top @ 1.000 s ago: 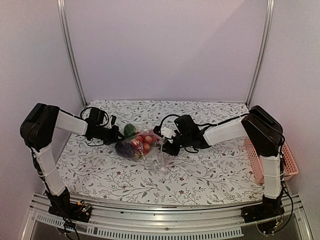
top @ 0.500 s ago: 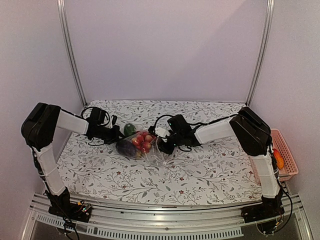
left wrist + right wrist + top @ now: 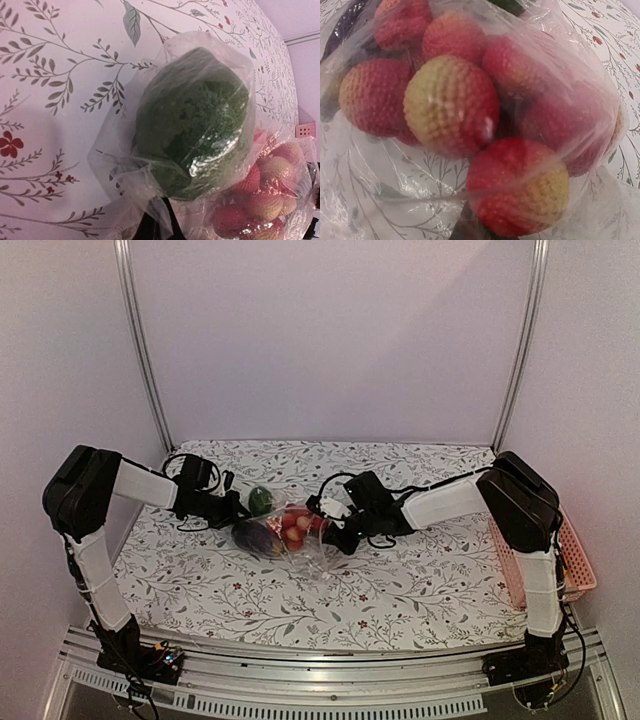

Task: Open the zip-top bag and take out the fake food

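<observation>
Lying on the flower-printed tabletop [image 3: 400, 580] at the middle of the top view, the clear crinkly zip-top plastic bag [image 3: 316, 554] spans the gap between the two arms. Its long axis runs left to right, dropping slightly toward the lower right. The fake food of small plastic fruits and vegetables [image 3: 290, 525] that can be seen is inside it: a dark green knobbly round piece [image 3: 195, 120] at the left end, a dark purple piece [image 3: 255, 536] just below that, and red and yellow bumpy balls [image 3: 451, 102] bunched toward the right. The left fingers [image 3: 238, 510] sit at the bag's left end, just beside the green piece. The right fingers [image 3: 336, 536] sit at its right end, against the film next to the red balls, so neither arm is nearer than the other. Each wrist view shows only a dark sliver of the fingers at the bottom edge, with folds of plastic gathered toward it, and I cannot tell whether they are clamped on the film. Any pull to open the bag would probably run along that left-to-right axis.
</observation>
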Motion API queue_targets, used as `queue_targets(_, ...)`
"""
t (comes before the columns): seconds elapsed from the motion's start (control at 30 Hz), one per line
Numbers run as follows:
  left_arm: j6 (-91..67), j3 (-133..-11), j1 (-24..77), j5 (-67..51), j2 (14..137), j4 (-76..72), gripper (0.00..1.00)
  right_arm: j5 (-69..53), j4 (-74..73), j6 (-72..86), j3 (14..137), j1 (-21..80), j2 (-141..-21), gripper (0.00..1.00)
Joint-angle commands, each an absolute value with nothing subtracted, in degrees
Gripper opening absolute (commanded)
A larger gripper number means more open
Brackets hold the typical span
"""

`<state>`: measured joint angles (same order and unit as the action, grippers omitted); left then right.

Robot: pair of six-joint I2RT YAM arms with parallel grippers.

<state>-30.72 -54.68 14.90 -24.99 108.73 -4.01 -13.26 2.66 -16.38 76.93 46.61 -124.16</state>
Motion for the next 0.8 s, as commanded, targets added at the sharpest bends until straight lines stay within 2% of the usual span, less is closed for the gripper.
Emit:
queue_targets(0.0, -31.39, -55.11, 15.22, -22.94, 109.88, -3.43, 0.00, -11.80, 0.09, -14.31, 74.01, 47.04, -118.84, 0.00)
queue_targets(0.77, -32.33, -55.11, 14.30, -22.49, 111.50, -3.71, 0.00, -10.76, -2.93, -6.48, 56.97, 47.13, -96.87, 0.00)
